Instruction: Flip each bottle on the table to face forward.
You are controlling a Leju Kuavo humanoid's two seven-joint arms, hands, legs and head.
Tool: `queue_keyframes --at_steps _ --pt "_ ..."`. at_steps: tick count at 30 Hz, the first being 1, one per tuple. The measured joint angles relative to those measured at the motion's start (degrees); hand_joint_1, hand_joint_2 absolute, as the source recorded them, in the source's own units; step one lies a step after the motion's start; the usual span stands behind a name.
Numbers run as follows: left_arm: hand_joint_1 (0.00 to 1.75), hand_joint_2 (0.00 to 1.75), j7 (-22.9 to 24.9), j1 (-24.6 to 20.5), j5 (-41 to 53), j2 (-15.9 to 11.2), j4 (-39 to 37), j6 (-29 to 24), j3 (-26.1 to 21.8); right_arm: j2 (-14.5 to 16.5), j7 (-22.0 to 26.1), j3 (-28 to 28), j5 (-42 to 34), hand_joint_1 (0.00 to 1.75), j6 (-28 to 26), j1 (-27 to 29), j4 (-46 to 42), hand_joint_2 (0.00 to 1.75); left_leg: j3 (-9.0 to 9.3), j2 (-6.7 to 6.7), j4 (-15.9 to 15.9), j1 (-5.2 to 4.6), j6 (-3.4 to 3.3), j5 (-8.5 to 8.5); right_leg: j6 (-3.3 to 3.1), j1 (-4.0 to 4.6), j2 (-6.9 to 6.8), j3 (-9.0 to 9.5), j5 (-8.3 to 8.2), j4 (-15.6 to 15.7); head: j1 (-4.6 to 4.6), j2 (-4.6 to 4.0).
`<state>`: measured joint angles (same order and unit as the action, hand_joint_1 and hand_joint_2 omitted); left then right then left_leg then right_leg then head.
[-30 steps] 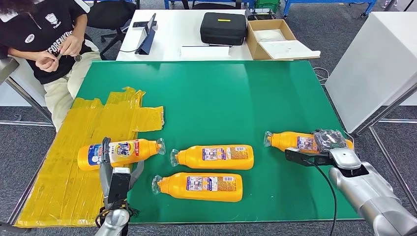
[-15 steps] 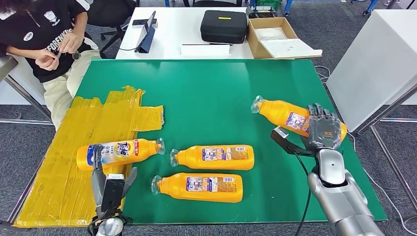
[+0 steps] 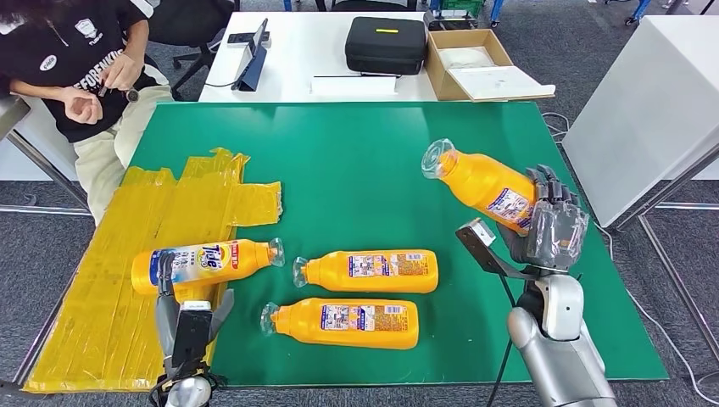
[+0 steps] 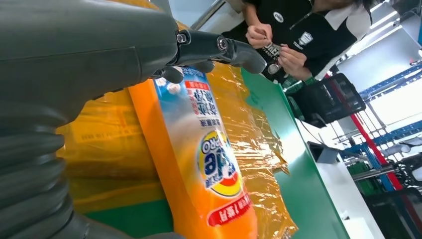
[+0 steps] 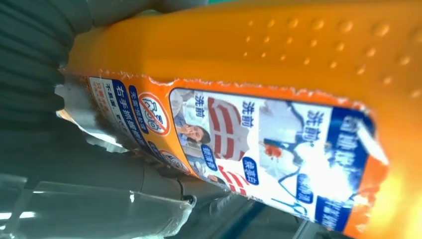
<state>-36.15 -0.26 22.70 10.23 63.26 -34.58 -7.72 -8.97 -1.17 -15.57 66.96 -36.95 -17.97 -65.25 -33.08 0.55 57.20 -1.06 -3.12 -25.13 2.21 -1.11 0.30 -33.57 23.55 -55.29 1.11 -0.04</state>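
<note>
Green matting covers the desk [image 3: 356, 161], with a crinkled sheet of yellow plastic film [image 3: 144, 254] taped over its left side. Four orange plastic bottles, flat-sided with clear caps, are in play. Two bottles lie on their sides near the front middle, one [image 3: 369, 270] behind the other [image 3: 343, 322], both showing small-print back labels, caps pointing left. The left bottle [image 3: 203, 261] lies on the film with its round brand logo up, cap pointing right.

The right hand [image 3: 551, 229] grips the fourth bottle [image 3: 483, 185] by its base and holds it raised above the desk's right side, tilted, cap up and to the left; the right wrist view shows its dimpled orange side and a back label [image 5: 259, 149] with torn edges. The left hand [image 3: 191, 326] hovers just in front of the left bottle, fingers spread and holding nothing.

Beyond the green desk stands a white table [image 3: 288, 51] bearing a black zippered case [image 3: 386, 47] and an open cardboard box [image 3: 475, 68] with white sheets inside. A seated person [image 3: 76, 68] is at the far left.
</note>
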Motion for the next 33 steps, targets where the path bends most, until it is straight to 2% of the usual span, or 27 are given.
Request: queue_keyframes --at_steps 5,9,13,18,25,28,33 --pt "0.00 1.75 -0.8 -0.4 0.9 0.3 0.3 0.4 1.0 3.3 11.9 -0.4 -17.0 1.75 -0.3 2.9 -4.1 1.75 -0.01 0.00 0.0 0.02 0.00 0.00 0.00 0.01 0.00 -0.03 0.00 0.0 -0.01 -0.01" --pt "0.00 1.75 -1.1 -0.6 1.3 0.5 1.6 1.4 4.1 6.4 23.9 -1.6 -31.4 1.75 0.3 5.2 -5.8 1.75 -0.06 0.00 0.0 0.02 0.01 0.00 0.00 0.01 0.00 -0.06 0.00 0.0 -0.02 -0.01" --pt "0.00 1.75 -0.5 -1.3 0.5 0.5 4.1 5.0 8.5 10.0 32.3 -3.1 -43.5 1.75 4.7 6.9 -7.9 1.75 -0.07 0.00 0.0 0.02 0.01 0.00 0.00 0.00 0.00 -0.07 0.00 0.0 -0.02 -0.01" --pt "0.00 1.75 0.0 -2.1 1.8 0.5 7.8 5.2 13.4 12.9 34.5 -4.5 -48.4 1.75 9.7 8.3 -8.5 1.75 -0.08 0.00 0.0 0.01 0.01 0.00 0.00 0.00 0.00 -0.07 0.00 0.0 -0.02 -0.01" --pt "0.00 1.75 0.2 -2.7 2.6 0.5 10.5 5.7 17.4 14.3 34.6 -5.1 -50.1 1.75 15.6 8.6 -8.5 1.75 -0.09 0.01 0.0 0.01 0.01 0.00 0.00 0.00 0.00 -0.08 0.00 0.0 -0.03 0.01" --pt "0.00 1.75 1.3 -3.7 1.4 0.4 11.6 8.8 19.7 15.5 34.4 -5.8 -49.7 1.75 18.6 8.5 -7.6 1.75 -0.09 0.00 0.0 0.01 0.01 0.01 0.00 0.00 0.00 -0.09 0.00 0.0 -0.02 0.01" --pt "0.00 1.75 4.8 -6.2 0.0 0.2 13.4 13.9 23.4 18.0 34.3 -7.1 -48.3 1.75 20.3 7.2 -4.9 1.75 -0.09 0.00 0.0 0.02 0.05 0.04 -0.01 0.00 0.00 -0.08 0.00 0.0 -0.02 -0.01"
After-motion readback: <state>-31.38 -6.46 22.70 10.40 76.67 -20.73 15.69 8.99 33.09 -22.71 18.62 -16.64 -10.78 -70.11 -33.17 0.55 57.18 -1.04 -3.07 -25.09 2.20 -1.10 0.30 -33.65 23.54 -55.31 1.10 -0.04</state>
